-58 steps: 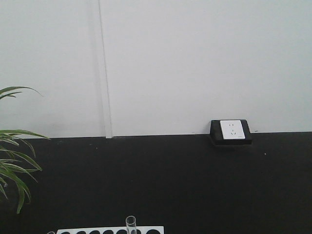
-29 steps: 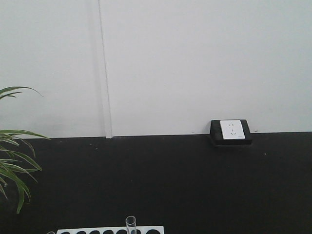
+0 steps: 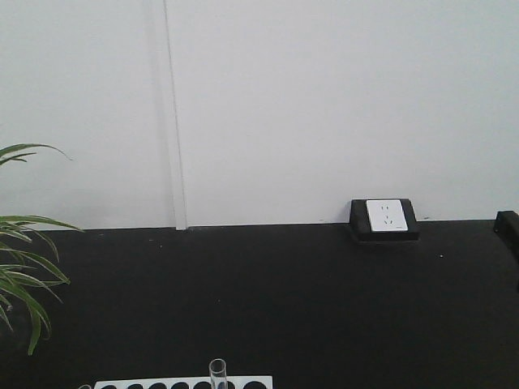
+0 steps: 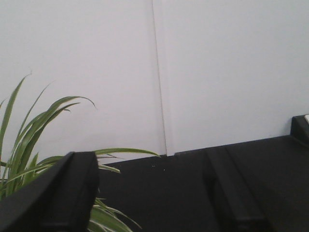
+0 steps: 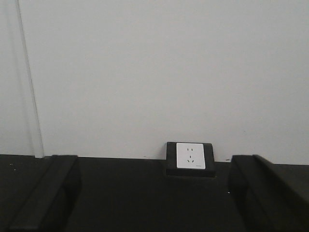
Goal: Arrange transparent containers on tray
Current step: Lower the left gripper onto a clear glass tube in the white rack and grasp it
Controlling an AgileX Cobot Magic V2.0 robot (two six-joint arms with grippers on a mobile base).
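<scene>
At the bottom edge of the front view lies a white tray (image 3: 259, 381) with a row of dark round holes. One clear glass test tube (image 3: 217, 372) stands upright in it, only its round rim and top showing. My left gripper (image 4: 149, 203) is open, its dark fingers (image 4: 63, 193) wide apart with only plant leaves, black tabletop and white wall showing between them. My right gripper (image 5: 154, 198) is open too and holds nothing; a black part of it (image 3: 508, 228) shows at the front view's right edge. Neither wrist view shows the tray or any glassware.
A black table (image 3: 284, 300) runs back to a white wall. A white power socket (image 3: 385, 215) in a black housing sits at the wall, also in the right wrist view as the socket (image 5: 190, 156). Green plant leaves (image 3: 20, 267) hang at the left, close to my left gripper.
A black part of my right gripper has come into the front view at the right edge. The tube and tray have not moved.
</scene>
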